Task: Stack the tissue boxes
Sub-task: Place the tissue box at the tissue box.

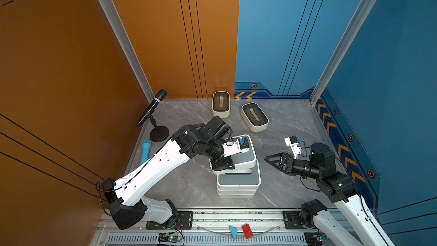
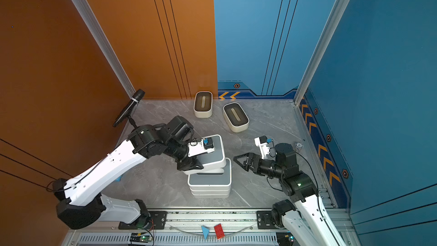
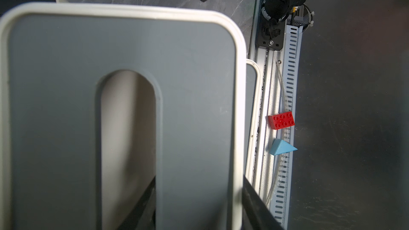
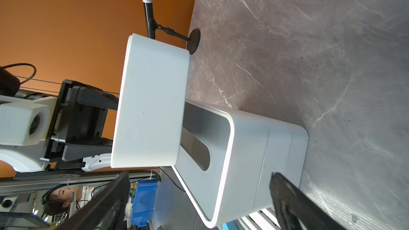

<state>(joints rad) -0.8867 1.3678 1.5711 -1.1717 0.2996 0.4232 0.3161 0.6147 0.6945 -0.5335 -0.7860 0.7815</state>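
Grey bench [image 1: 189, 185]: left pincer [image 1: 223, 165] clamps a grey-lidded box [image 1: 246, 157] over the stack [image 1: 238, 185]; right pincer [image 1: 272, 159] gapes empty; two brown boxes [image 1: 221, 104] [image 1: 254, 117] remain.

No legible text or labels
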